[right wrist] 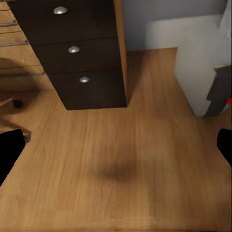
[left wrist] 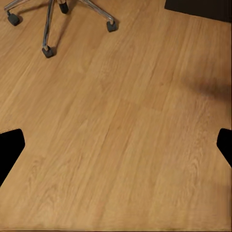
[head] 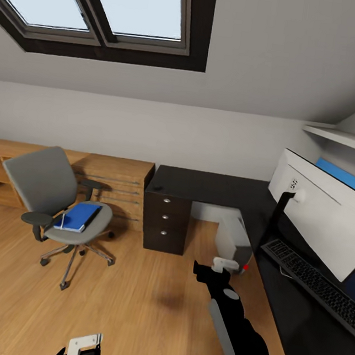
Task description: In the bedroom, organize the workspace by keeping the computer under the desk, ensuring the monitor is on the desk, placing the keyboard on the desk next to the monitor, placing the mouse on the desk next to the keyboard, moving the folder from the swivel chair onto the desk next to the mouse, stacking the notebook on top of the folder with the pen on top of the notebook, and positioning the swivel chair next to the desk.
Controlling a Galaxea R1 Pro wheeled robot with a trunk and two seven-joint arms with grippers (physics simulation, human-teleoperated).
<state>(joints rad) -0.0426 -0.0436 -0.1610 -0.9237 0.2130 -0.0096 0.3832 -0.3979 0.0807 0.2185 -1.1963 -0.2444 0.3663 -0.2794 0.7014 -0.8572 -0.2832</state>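
The grey swivel chair (head: 48, 192) stands on the wood floor at the left, apart from the black desk (head: 210, 186). The blue folder (head: 78, 216) lies on its seat. On the desk's right wing stands the monitor (head: 328, 215), white back toward me, with the keyboard (head: 320, 284) in front of it. The light-grey computer (head: 233, 239) sits under the desk. Mouse, notebook and pen are out of view. My right gripper (head: 218, 271) hovers open over the floor near the computer (right wrist: 200, 72). My left gripper (head: 82, 348) hangs open, low above bare floor by the chair's castors (left wrist: 47, 50).
A black three-drawer unit (head: 164, 223) (right wrist: 77, 53) holds up the desk's left end. Low wooden shelving (head: 115, 184) runs along the back wall behind the chair. White shelves (head: 343, 137) hang at the upper right. Open floor lies between the chair and the desk.
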